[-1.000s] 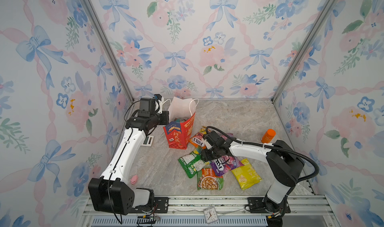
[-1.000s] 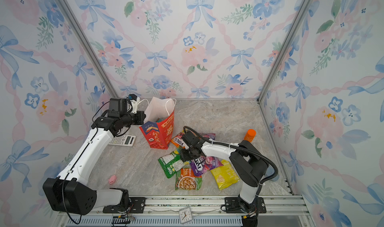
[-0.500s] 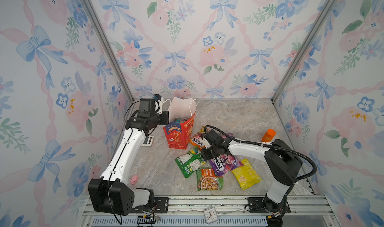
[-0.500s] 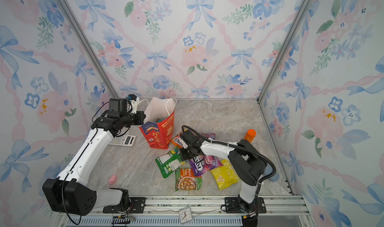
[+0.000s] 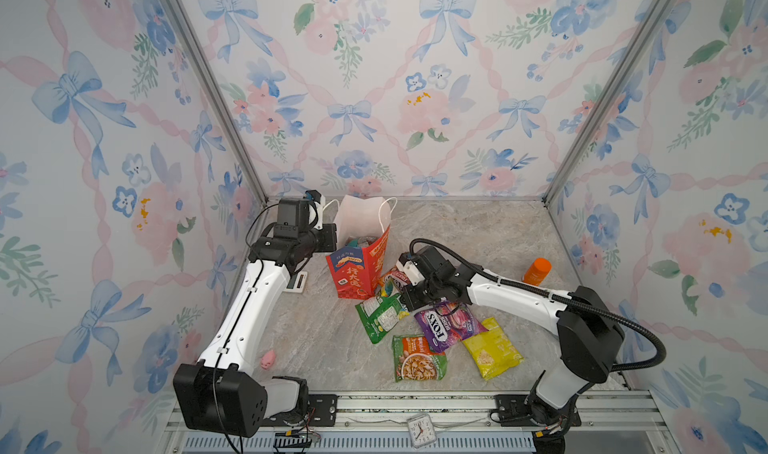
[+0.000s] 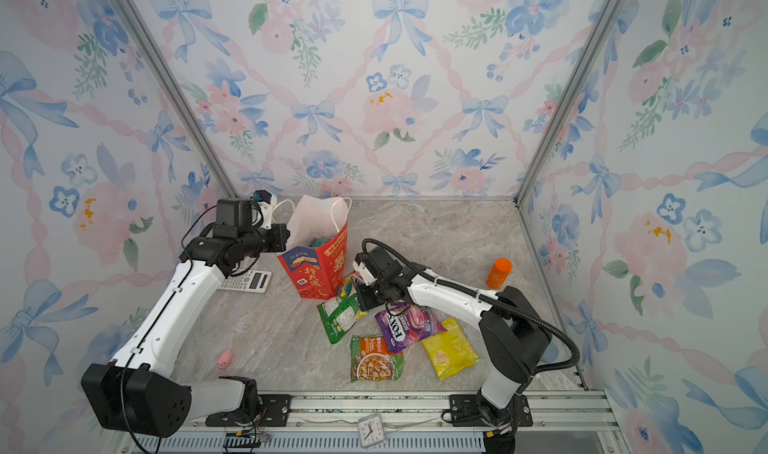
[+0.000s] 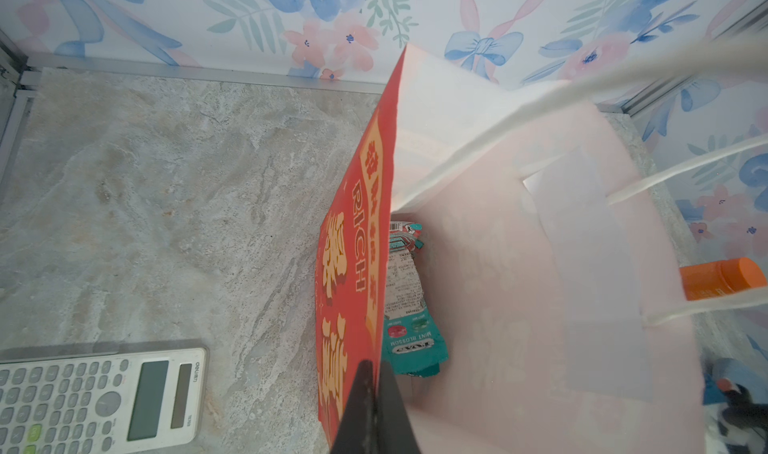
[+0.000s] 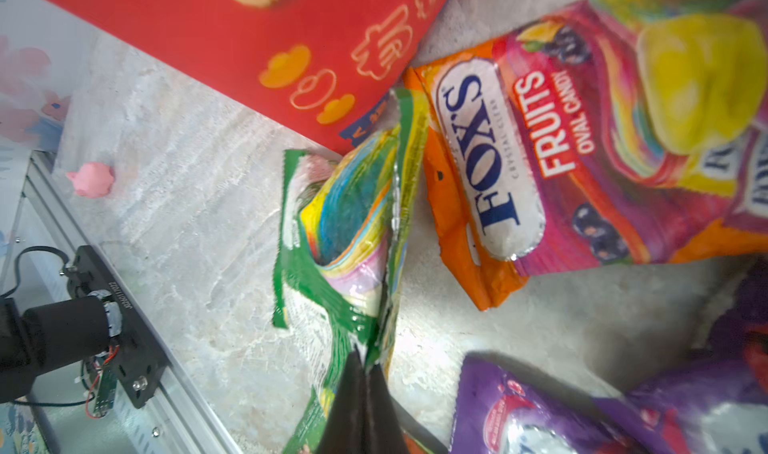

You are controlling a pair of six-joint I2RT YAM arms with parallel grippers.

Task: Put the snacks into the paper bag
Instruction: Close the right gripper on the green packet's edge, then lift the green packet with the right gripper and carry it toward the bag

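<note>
The red paper bag (image 5: 357, 265) (image 6: 316, 271) stands upright at the back left. My left gripper (image 7: 376, 366) is shut on its near wall (image 7: 353, 265), at the rim. A teal snack (image 7: 411, 344) lies inside. My right gripper (image 8: 365, 358) (image 5: 405, 302) is shut on the edge of a green snack packet (image 8: 345, 231) (image 5: 380, 314) just in front of the bag. An orange FOX'S packet (image 8: 540, 148) leans against the bag's foot. A purple packet (image 5: 446, 325), a yellow one (image 5: 492, 348) and a green-orange one (image 5: 417, 358) lie on the floor nearby.
An orange bottle (image 5: 537, 271) stands at the right. A calculator (image 6: 249, 280) lies left of the bag under the left arm. A pink toy (image 5: 268, 358) sits near the front left. A small clock (image 5: 420, 430) rests on the front rail.
My right gripper has shut on the green packet, and has lifted it a little, back toward the bag. The left gripper has kept its hold on the bag.
</note>
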